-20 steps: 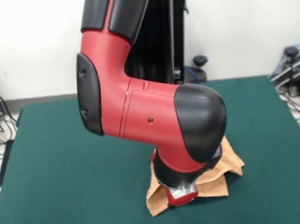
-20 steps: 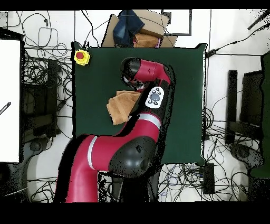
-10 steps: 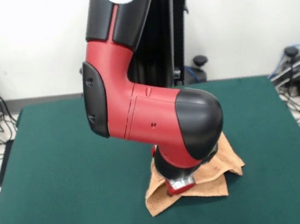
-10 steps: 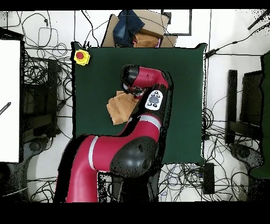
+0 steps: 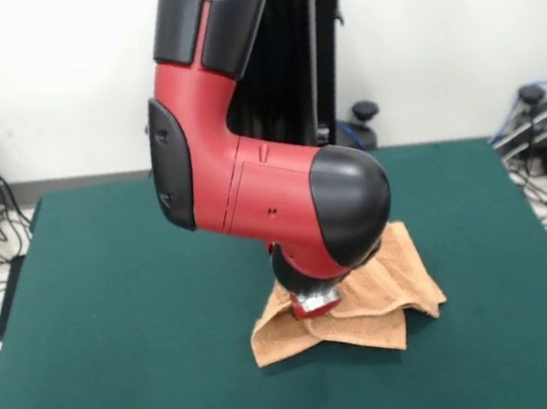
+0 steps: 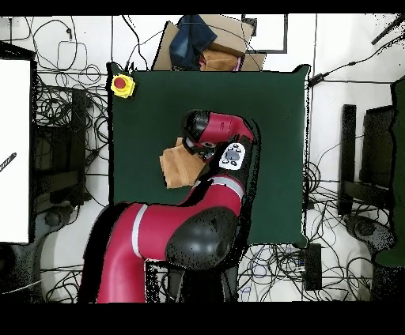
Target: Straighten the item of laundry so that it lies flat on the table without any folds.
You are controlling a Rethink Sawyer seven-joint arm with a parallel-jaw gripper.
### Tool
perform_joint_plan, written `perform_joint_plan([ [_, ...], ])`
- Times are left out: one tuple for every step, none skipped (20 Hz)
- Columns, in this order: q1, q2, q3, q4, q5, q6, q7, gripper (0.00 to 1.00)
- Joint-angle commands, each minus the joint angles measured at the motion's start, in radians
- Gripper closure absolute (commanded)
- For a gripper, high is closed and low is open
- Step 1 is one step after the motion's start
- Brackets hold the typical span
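End effector (image 5: 314, 305) sits low on the towel (image 5: 367, 303), mostly hidden by the wrist; can't tell its opening. Towel is bunched under and around it, spreading toward the right in the front view, corner poking left. Rumpled, folded over itself, long axis roughly left-right. It lies near the middle of the green worktop (image 5: 117, 316).
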Motion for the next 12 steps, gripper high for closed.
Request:
perform_joint_plan([
  [-0.007, 0.058, 0.118, 0.113, -0.088, 0.041, -0.175, 0.0],
  [-0.01, 0.066, 0.119, 0.104, -0.094, 0.038, -0.167, 0.0],
  [-0.012, 0.072, 0.119, 0.098, -0.099, 0.038, -0.157, 0.0],
  [-0.014, 0.084, 0.117, 0.081, -0.102, 0.042, -0.144, 0.0],
  [-0.016, 0.089, 0.115, 0.075, -0.106, 0.043, -0.136, 0.0],
  [-0.018, 0.095, 0.113, 0.069, -0.109, 0.044, -0.128, 0.0],
  [-0.021, 0.097, 0.112, 0.068, -0.113, 0.039, -0.125, 0.0],
  [-0.024, 0.104, 0.112, 0.061, -0.116, 0.035, -0.121, 0.0],
  [-0.025, 0.103, 0.111, 0.063, -0.118, 0.036, -0.12, 0.0],
  [-0.028, 0.11, 0.111, 0.055, -0.12, 0.033, -0.116, 0.0],
  [-0.028, 0.111, 0.109, 0.055, -0.119, 0.037, -0.105, 0.0],
  [-0.031, 0.117, 0.109, 0.051, -0.117, 0.043, -0.1, 0.0],
])
